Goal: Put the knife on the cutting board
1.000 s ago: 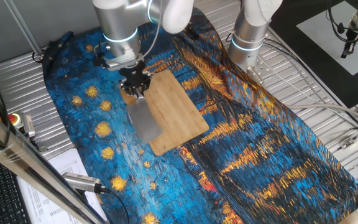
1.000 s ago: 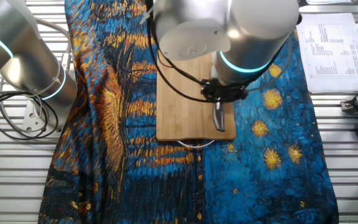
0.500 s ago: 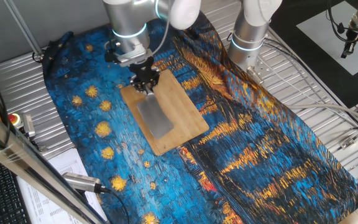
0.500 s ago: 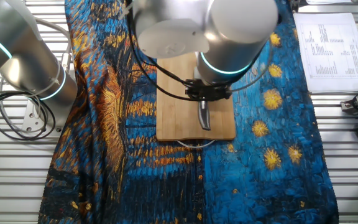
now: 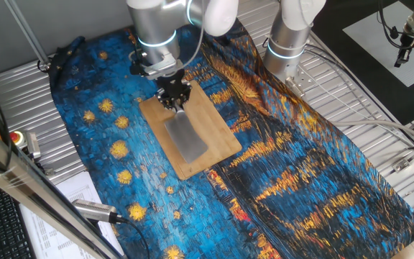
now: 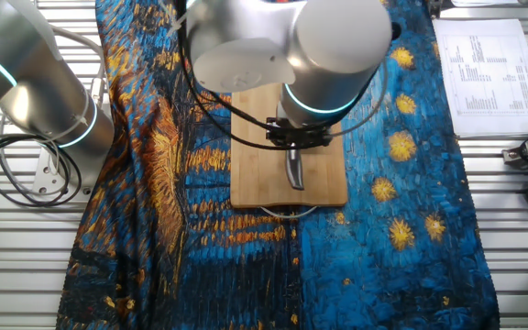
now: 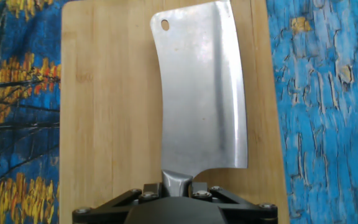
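Knife (image 7: 201, 93) is showing brushed grey metal, dull sheen, faint smudges. Cutting board (image 7: 110, 112) is looking like pale bamboo, matt, fine straight grain. Tablecloth (image 5: 322, 173) is reading as printed fabric, creased, slight sheen. Gripper (image 7: 178, 202) is showing matt black housing with small screws. Arm casing (image 6: 282, 41) is gleaming smooth silver.

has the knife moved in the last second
Yes. The knife, held in the end effector, has shifted a little way across above the cutting board.
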Tool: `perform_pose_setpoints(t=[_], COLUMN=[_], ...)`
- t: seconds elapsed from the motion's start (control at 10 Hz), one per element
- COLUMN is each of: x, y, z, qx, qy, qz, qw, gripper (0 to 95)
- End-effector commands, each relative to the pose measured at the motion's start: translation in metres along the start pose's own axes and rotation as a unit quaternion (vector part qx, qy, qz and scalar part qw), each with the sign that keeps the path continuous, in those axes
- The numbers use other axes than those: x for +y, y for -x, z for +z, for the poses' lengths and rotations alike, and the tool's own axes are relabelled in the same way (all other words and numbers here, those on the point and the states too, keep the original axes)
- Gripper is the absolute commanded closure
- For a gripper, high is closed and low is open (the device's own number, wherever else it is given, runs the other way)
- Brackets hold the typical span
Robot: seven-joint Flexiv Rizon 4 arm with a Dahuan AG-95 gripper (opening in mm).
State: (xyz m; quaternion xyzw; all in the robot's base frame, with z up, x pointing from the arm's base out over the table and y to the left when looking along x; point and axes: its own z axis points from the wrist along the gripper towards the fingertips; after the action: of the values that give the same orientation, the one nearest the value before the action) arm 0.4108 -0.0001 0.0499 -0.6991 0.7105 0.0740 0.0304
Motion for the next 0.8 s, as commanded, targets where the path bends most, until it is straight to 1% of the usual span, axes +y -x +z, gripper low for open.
perform_pose_setpoints(t=[0.1, 0.3, 0.5, 0.6, 0.8], x=[0.0042, 0.0047, 0.0047, 0.0047, 0.0047], y=[0.0006, 0.0005, 0.0007, 0.0009, 0.0009], z=[-0.0001, 0.0002, 0.0003, 0.0008, 0.001], qx=[0.001, 0.006, 0.009, 0.015, 0.016], qy=[0.001, 0.0, 0.006, 0.007, 0.007], qz=[0.002, 0.001, 0.006, 0.004, 0.001], qw=[1.0, 1.0, 0.9999, 0.9999, 0.9998], gripper=[95.0, 95.0, 95.0, 95.0, 95.0])
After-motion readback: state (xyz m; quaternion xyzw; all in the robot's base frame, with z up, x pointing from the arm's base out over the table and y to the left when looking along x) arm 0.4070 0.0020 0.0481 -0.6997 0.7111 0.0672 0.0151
